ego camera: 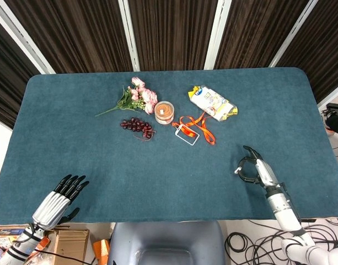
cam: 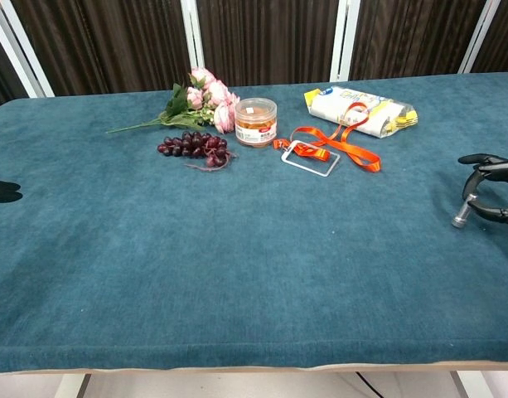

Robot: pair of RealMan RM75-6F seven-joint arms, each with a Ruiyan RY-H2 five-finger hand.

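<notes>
My left hand (ego camera: 61, 199) hovers flat at the table's front left edge with its fingers stretched out and nothing in it; in the chest view only its dark fingertips (cam: 1, 191) show at the left border. My right hand (ego camera: 256, 171) hovers over bare cloth near the front right, its fingers loosely curved and apart from the thumb, holding a small silver cylinder; the chest view catches it at the right border (cam: 488, 189). The nearest other item to it is an orange lanyard (ego camera: 197, 126) with a clear badge holder (cam: 310, 158), well apart from the hand.
At the back middle of the blue table (ego camera: 157, 176) lie pink flowers (ego camera: 140, 95), dark grapes (ego camera: 137, 126), a clear round jar (ego camera: 164, 112) and a white and yellow snack packet (ego camera: 213, 102). A chair back (ego camera: 163, 243) stands below the front edge.
</notes>
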